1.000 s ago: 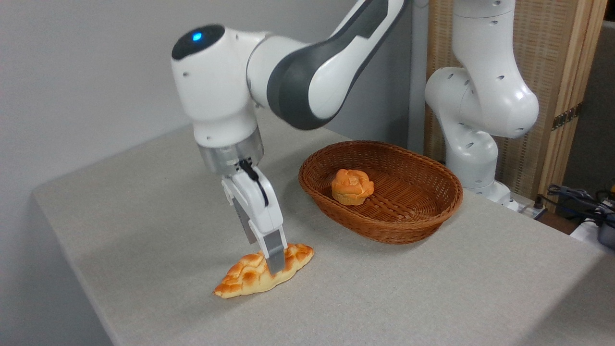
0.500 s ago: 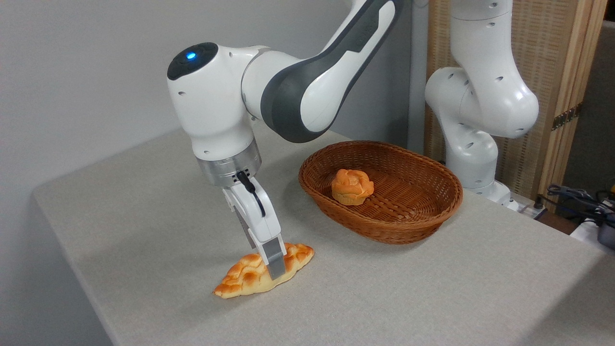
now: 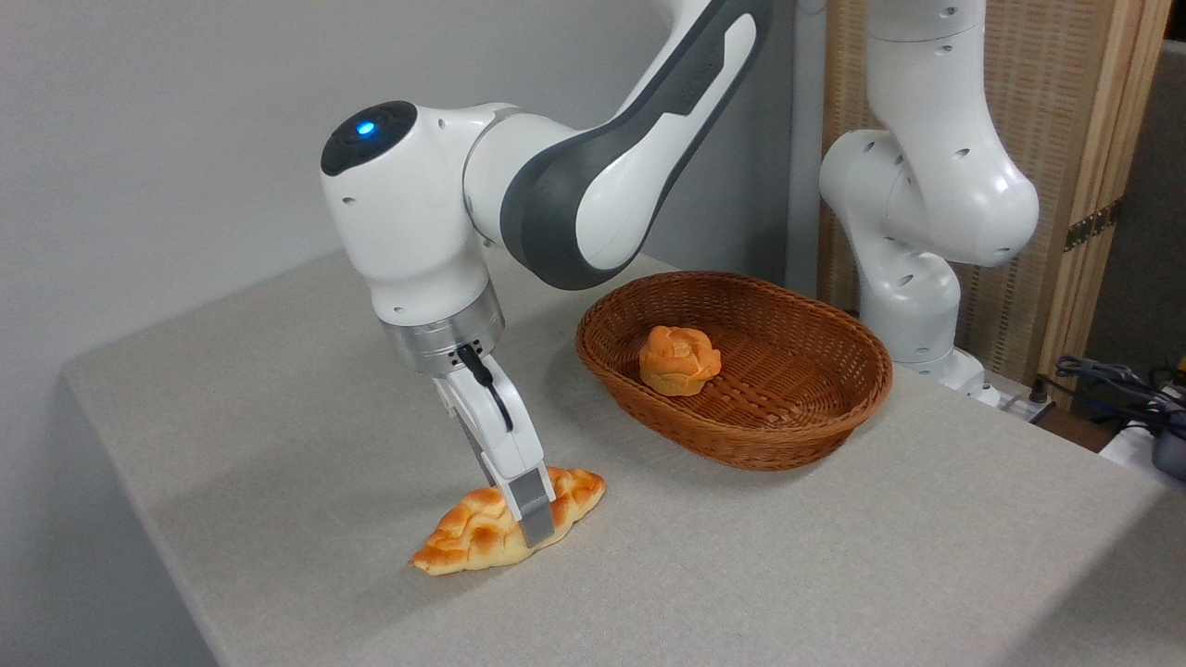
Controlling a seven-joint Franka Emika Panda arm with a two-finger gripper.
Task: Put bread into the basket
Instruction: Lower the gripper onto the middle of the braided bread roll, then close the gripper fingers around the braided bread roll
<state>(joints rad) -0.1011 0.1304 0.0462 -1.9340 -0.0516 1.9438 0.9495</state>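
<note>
One gripper (image 3: 530, 519) has sunk lower astride the bread (image 3: 505, 523); whether it pinches yet, I cannot tell; the basket (image 3: 741, 445) waits right.

Grey wall (image 3: 167, 139), beige table (image 3: 834, 556), wooden screen (image 3: 1093, 185)

A single fixed camera looks down at a slant from in front of the worktop (image 3: 834, 574), set fairly near and somewhat above it. It faces toward the grey back wall (image 3: 167, 139), with the arm's base (image 3: 913, 315) at the far right. The worktop's near edge seems to run out of the picture.
</note>
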